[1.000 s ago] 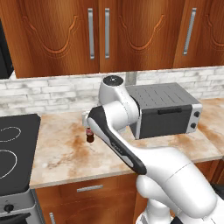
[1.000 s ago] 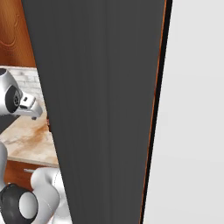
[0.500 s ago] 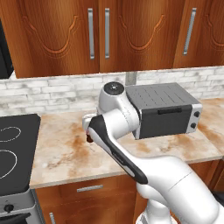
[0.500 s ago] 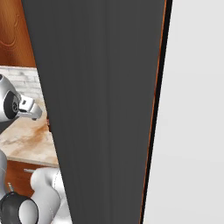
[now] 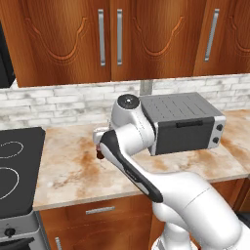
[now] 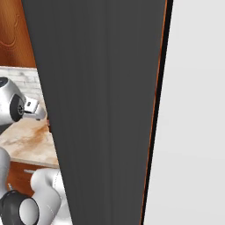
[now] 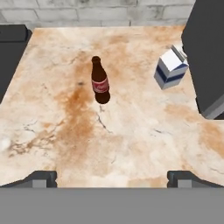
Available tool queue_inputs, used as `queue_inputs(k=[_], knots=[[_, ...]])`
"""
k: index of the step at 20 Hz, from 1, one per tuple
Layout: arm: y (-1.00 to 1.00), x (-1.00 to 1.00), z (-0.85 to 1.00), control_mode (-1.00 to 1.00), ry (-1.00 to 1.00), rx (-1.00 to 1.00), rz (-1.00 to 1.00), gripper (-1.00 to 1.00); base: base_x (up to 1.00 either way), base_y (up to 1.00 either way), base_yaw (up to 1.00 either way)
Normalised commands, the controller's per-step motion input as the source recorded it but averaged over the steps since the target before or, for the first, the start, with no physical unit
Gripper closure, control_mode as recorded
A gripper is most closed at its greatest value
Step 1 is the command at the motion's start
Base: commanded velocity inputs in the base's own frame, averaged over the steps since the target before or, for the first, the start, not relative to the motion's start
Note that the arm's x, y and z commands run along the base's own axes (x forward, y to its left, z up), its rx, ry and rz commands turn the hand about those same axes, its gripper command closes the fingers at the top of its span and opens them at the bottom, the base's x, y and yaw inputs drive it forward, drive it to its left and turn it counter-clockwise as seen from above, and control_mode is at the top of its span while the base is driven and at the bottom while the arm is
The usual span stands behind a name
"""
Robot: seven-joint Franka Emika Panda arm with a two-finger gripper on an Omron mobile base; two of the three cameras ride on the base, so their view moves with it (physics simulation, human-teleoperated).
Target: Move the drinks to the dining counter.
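Hovering my gripper (image 7: 112,177) over the marbled counter (image 7: 131,144), jaws spread wide, holding nothing.
Cola bottle (image 7: 100,86) stands upright; milk carton (image 7: 171,68) sits beside the toaster (image 7: 205,52).

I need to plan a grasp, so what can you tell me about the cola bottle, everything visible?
The cola bottle is small, dark brown and glossy, with a narrow neck, a dark cap and a red label with white script round its middle. It stands upright and alone on the marbled counter, touching nothing else. The milk carton stands apart from it, near the toaster. The open gripper is above the counter, short of the bottle, not touching it.
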Motion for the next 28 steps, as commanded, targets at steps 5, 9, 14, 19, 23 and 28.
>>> queue_inputs(k=[5,9,14,19,23,28], knots=[[0.0,0.22,-0.07,-1.0,0.0,0.0,0.02,-1.0,0.0,0.0,0.0],[0.0,0.29,-0.11,-1.0,0.0,0.0,0.06,-1.0,0.0,0.0,0.0],[0.0,0.3,-0.19,-1.0,0.0,0.0,0.07,-1.0,0.0,0.0,0.0],[0.0,0.29,-0.17,-1.0,0.0,0.0,0.07,-1.0,0.0,0.0,0.0],[0.09,0.29,-0.24,-1.0,0.0,0.0,0.03,-1.0,0.0,0.0,0.0],[0.12,0.26,-0.24,-1.0,0.0,0.0,0.0,-1.0,0.0,0.0,0.0]])
